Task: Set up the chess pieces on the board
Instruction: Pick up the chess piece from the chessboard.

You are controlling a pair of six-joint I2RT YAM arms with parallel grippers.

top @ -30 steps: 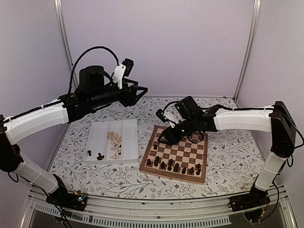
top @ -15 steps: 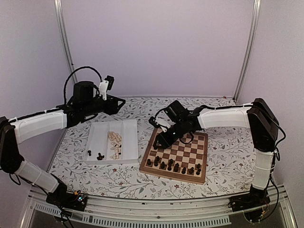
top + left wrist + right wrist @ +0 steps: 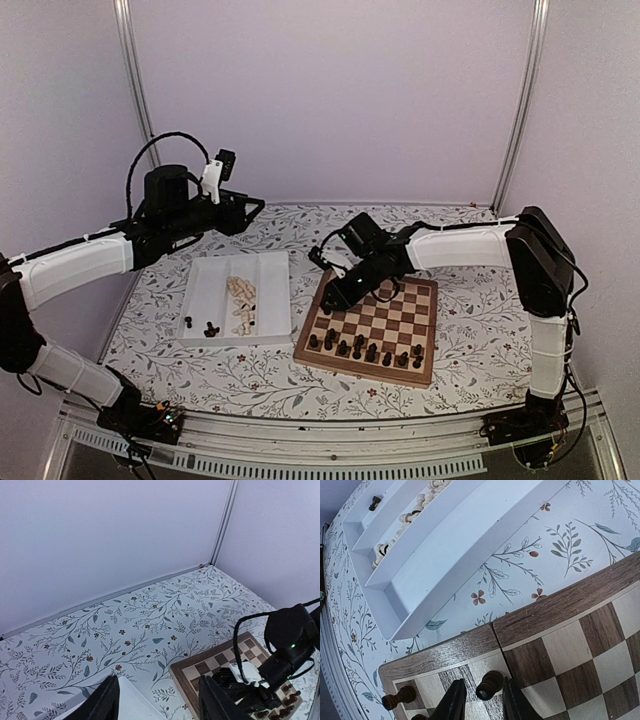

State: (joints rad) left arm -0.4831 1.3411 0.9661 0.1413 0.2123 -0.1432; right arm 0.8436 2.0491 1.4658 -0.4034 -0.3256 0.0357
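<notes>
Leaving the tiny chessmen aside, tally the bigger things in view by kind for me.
Square wooden chessboard: 1
White three-compartment tray: 1
White-and-black robot arms: 2
Total: 4

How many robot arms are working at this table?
2. The left arm is held up behind the white tray; the right arm stretches over the board's far left corner, its end effector straddling a dark piece. None seems hidden.
</notes>
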